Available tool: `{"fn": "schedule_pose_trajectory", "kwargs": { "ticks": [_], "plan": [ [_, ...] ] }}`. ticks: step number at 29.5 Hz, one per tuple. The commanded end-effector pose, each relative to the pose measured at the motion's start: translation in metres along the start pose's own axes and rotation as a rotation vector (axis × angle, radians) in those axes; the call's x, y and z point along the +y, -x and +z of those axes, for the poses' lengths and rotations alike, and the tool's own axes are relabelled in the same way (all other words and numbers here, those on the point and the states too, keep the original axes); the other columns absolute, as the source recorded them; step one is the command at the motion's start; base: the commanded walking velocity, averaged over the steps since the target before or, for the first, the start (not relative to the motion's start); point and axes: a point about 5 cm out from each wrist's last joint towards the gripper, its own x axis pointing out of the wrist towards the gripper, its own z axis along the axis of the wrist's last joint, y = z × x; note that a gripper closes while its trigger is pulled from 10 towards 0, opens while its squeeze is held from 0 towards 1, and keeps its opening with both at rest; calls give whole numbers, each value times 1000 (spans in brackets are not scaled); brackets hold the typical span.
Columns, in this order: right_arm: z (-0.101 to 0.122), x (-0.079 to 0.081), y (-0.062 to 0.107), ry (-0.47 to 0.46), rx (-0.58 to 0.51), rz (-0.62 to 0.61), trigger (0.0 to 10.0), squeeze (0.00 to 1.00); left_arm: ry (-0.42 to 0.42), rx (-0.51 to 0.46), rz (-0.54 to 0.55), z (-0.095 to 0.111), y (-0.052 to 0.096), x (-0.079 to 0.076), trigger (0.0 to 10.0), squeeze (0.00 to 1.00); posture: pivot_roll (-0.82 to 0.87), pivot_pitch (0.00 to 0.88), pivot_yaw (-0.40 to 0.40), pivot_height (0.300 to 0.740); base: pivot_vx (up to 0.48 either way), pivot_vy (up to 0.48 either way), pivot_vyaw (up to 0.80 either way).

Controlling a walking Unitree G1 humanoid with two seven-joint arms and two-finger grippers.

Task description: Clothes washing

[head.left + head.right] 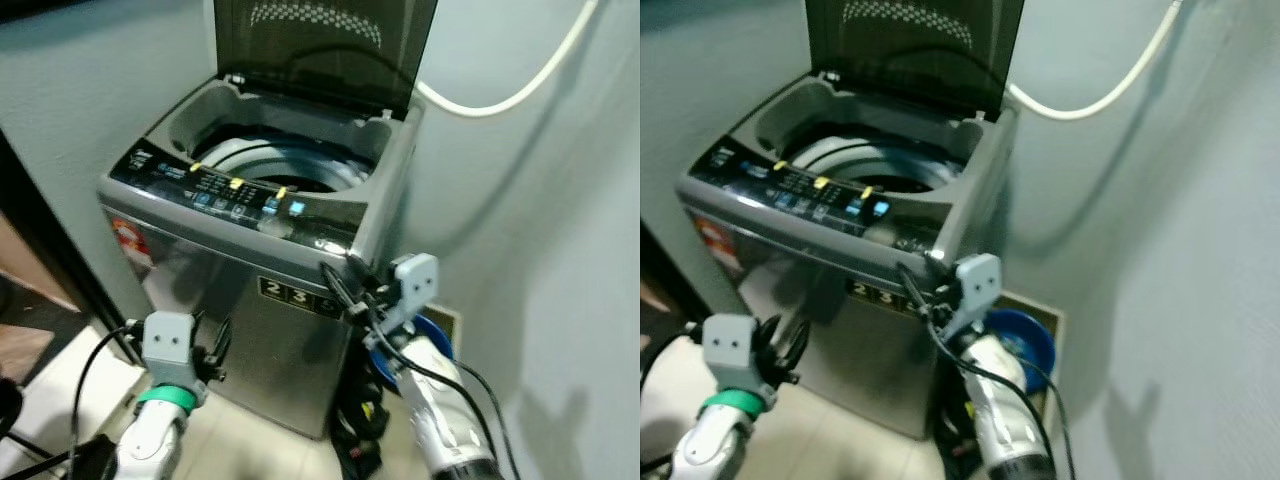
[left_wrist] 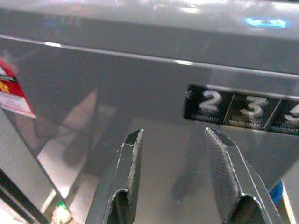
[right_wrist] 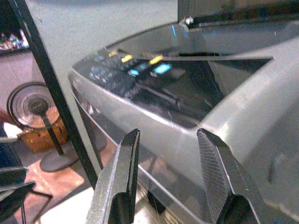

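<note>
A grey top-loading washing machine [image 1: 240, 300] stands against the wall with its dark lid [image 1: 320, 50] raised. Its drum [image 1: 285, 165] is open to view, and I cannot make out any clothes in it. The control panel [image 1: 230, 190] with lit buttons runs along the front edge. My left gripper [image 2: 173, 135] is open and empty, low in front of the cabinet and close to the "2 3" warranty label [image 2: 233, 109]. My right gripper [image 3: 168, 135] is open and empty at the machine's front right corner, just below the panel [image 3: 140, 74].
A white hose [image 1: 520, 90] loops across the wall behind the machine. A blue round object [image 1: 440, 335] and dark items sit on the floor at the machine's right. A black frame [image 1: 50, 240] stands on the left, with a floor fan [image 3: 35, 109] beyond it.
</note>
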Motion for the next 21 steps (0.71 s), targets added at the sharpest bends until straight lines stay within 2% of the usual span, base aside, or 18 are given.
{"fn": "schedule_pose_trajectory", "kwargs": {
  "ticks": [1, 11, 21],
  "plan": [
    [-3, 5, -2, -20, 7, 8, 10000, 0, -10, 33, 13, -6, 5, 4, 10000, 0, 72, 0, -9, 740, 0, 0, 800],
    [1, 5, -2, -59, -14, 21, 10000, 0, -19, 24, -17, -5, 3, 0, 10000, 0, 71, 0, -8, 740, 0, 0, 800],
    [1, 8, -3, -60, -16, 38, 10000, 0, -22, 27, -17, -5, 4, 1, 10000, 0, 71, 0, -8, 740, 0, 0, 800]
  ]
}}
